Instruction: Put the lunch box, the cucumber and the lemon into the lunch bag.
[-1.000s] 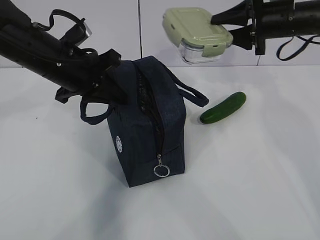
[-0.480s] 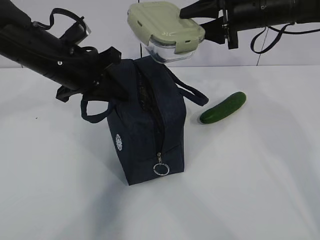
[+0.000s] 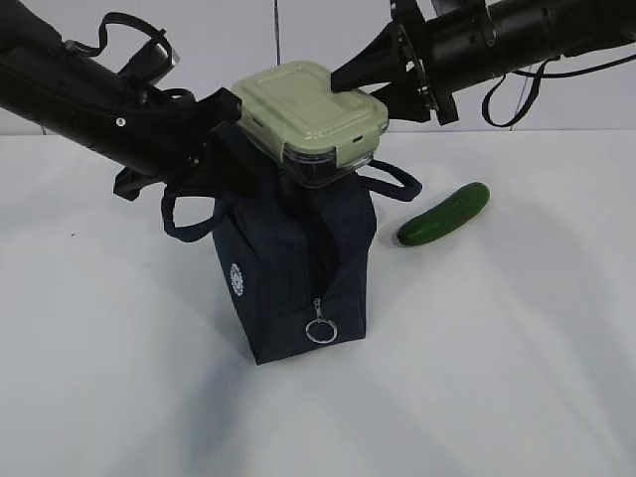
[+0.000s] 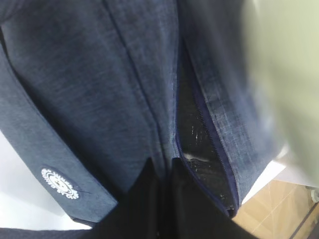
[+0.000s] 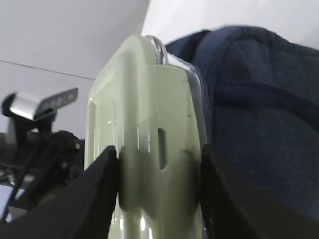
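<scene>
Sage-green plastic fills the right gripper: its black jaws are clamped on the top of the snap lid and the underside at one side of the small square clear glass lunch box, which hangs tilted directly over the open zipper mouth of the boxy dark navy fabric lunch bag, touching or nearly touching its top. At about nine o'clock from the box, the left gripper is pinched closed on the bag's fabric beside the zipper, holding the opening apart. Out at three o'clock from the bag, well apart on the white table, lies the dark green curved cucumber. No lemon is visible. The slit looks narrow against the box, so a corner may catch on the rim and topple the bag.
</scene>
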Tool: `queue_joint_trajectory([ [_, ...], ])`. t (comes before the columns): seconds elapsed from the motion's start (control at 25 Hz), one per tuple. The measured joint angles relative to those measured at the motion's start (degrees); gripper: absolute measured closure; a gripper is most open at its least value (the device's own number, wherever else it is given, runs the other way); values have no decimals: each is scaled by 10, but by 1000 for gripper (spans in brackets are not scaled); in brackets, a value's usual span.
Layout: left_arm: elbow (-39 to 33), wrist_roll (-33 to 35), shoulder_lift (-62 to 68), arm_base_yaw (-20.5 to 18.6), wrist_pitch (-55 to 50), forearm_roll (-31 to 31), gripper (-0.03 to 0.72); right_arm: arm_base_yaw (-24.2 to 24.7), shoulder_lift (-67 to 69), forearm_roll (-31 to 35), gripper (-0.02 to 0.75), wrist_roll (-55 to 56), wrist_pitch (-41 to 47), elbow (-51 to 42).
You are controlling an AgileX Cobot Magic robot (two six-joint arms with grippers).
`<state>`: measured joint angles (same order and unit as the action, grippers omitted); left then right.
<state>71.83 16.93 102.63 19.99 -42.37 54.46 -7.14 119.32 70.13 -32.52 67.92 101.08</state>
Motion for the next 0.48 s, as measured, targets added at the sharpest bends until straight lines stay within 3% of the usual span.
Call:
queue_joint_trajectory([
  [0.48, 0, 2, 0, 0, 0, 4, 691, -13, 15, -101, 366, 18, 6, 3],
])
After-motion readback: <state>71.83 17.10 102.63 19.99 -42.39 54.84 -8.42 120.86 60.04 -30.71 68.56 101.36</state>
